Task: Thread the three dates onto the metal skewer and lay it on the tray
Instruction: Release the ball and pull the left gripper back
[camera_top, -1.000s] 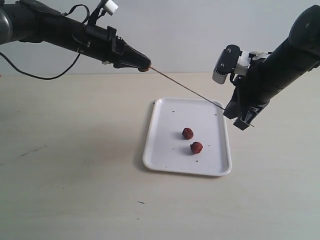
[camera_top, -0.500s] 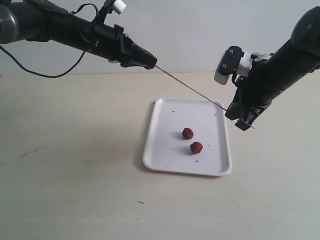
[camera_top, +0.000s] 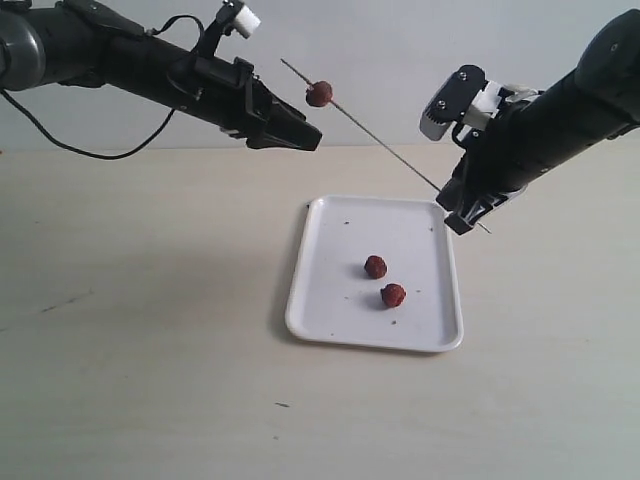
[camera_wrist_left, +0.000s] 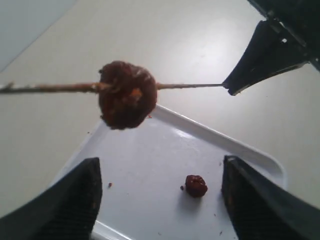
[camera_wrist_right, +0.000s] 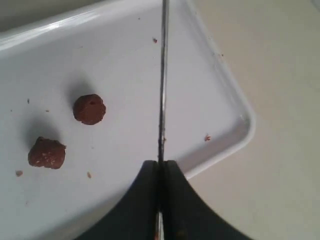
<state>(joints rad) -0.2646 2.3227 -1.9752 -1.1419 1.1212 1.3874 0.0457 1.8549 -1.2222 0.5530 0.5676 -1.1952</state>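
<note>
Right gripper (camera_top: 460, 220) is clamping the lower end of the metal skewer (camera_top: 385, 146), fingers pressed together on the rod, and holding it slanted in the air near a corner of the tray (camera_top: 300, 292). One threaded date (camera_top: 319, 94) is sitting close to the upper tip. Left gripper (camera_top: 306, 139) is hovering just beside it, fingers spread wide (gripping nothing). Two loose dates (camera_top: 375, 266) (camera_top: 393, 295) are lying near each other on the tray.
</note>
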